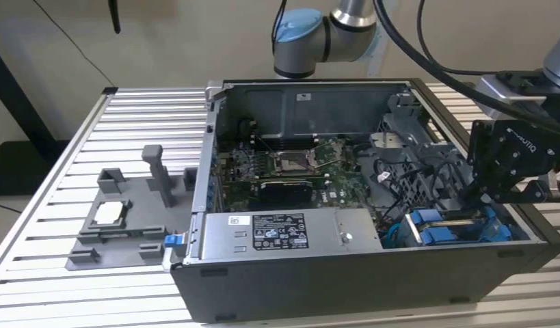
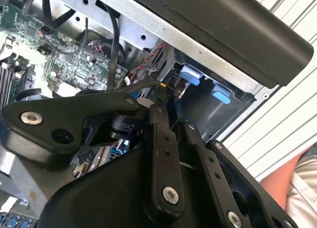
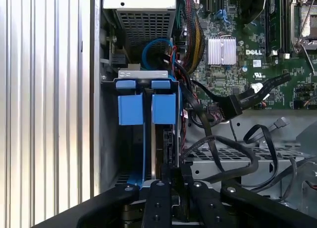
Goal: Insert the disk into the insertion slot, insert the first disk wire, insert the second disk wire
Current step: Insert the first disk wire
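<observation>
Your gripper (image 3: 172,172): fingers (image 3: 159,200) stood narrow, pinched on black disk wire (image 2: 146,84) end. Disk (image 3: 163,109) sat in insertion slot (image 3: 111,153), just beyond fingertips.

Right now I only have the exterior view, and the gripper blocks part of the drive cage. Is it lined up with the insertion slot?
Observer: In the first wrist view the gripper sits in line with the insertion slot, which has two blue tabs at its far end.
Operator: Any cables close by?
Observer: Yes, a black cable with a flat connector lies loose over the motherboard's edge, next to the cage.
</observation>
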Robot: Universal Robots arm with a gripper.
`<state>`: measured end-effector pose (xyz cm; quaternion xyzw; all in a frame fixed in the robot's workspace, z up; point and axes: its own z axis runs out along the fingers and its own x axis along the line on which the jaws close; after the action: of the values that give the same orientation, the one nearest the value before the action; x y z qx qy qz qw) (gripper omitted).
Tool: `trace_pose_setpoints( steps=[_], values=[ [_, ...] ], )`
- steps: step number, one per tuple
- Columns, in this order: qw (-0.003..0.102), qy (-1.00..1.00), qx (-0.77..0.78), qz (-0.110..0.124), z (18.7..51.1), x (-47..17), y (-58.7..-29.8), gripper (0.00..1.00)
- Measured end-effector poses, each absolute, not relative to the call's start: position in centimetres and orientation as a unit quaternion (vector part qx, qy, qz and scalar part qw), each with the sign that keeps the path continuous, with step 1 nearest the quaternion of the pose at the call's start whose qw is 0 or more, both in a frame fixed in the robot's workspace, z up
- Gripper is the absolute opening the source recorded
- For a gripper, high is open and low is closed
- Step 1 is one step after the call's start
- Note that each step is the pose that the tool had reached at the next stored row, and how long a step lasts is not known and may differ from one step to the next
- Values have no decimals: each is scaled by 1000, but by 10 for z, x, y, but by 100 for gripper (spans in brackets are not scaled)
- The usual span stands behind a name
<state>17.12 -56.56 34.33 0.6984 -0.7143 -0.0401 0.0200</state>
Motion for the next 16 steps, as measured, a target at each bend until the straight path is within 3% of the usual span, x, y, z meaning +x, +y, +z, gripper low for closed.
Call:
trace_pose_setpoints(
  steps=[16],
  values=[
    [20, -715, 697, -40, 342, 170, -566, 19]
  ],
)
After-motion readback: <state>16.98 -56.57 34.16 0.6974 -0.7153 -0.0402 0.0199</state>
